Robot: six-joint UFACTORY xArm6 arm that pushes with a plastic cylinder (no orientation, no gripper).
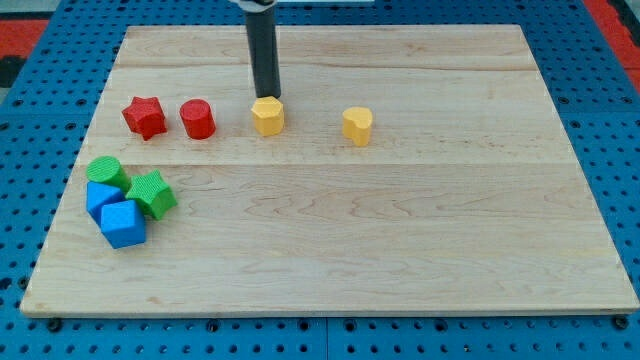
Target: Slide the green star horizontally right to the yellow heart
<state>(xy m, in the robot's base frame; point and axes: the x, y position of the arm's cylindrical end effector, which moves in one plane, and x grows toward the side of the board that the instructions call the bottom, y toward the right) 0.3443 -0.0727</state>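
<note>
The rod comes down from the view's top and its tip [266,96] sits right at the upper edge of the yellow hexagonal block [268,116], touching or just short of it. There are no jaws on this rod, so nothing is grasped. Left of the tip stand the red cylinder [198,119] and the red star [144,116]; to its right, apart, the yellow heart [357,126]. The green star [152,194] lies well below-left of the tip, packed against the green cylinder [105,172] and two blue blocks [117,212]. All rest on the wooden tabletop [400,240], whose stretch to the green star's right lies open
</note>
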